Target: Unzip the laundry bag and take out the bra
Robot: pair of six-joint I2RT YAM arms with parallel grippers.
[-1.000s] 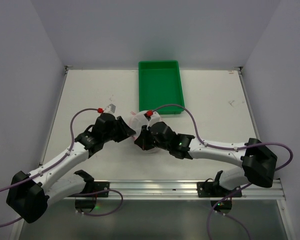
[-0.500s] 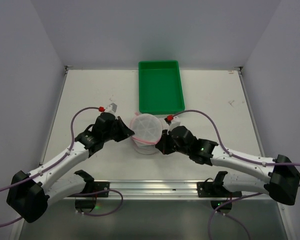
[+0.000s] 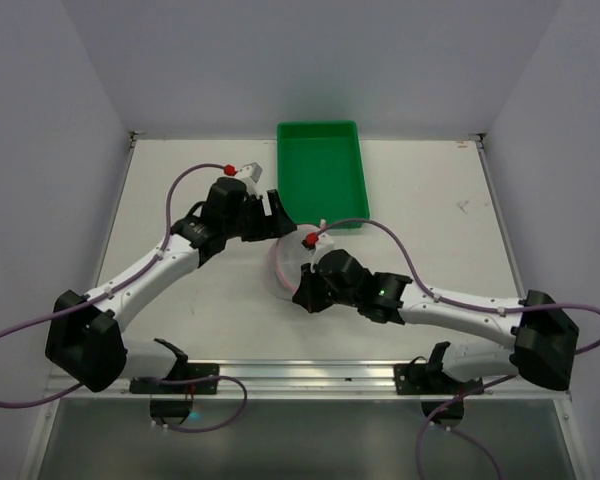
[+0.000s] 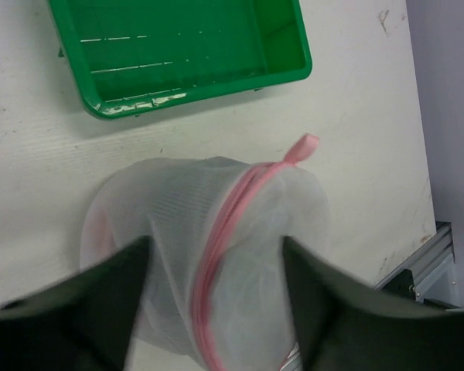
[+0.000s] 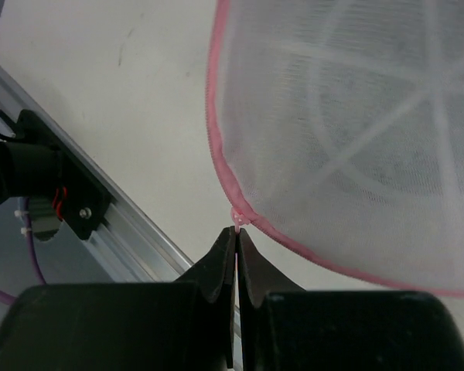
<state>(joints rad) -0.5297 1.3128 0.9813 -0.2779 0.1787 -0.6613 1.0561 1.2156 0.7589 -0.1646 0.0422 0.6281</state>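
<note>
**Bag tipped toward the right, its pull pinched**

We find the bag near the middle of the table, just off the near left corner of the tray. The tray lies lengthwise, its far end close to the table's far edge.

The drum does not sit square. Its trimmed round face turns up and toward the right, so its axis leans that way rather than standing upright. From the left wrist, the pink trim runs as a slanted band across the mesh, with the drum's wall on the left side of it. A pink loop sticks out from the trim toward the tray. We cannot make out what is inside through the mesh.

The right gripper is at the bag's near side with its fingers pressed together. They pinch a thin pink pull that hangs from the trim at the face's rim.

The left gripper is on the far side, beside the tray's near left corner. Its fingers are spread, and the bag shows between them. We cannot tell whether they touch the mesh.
</note>
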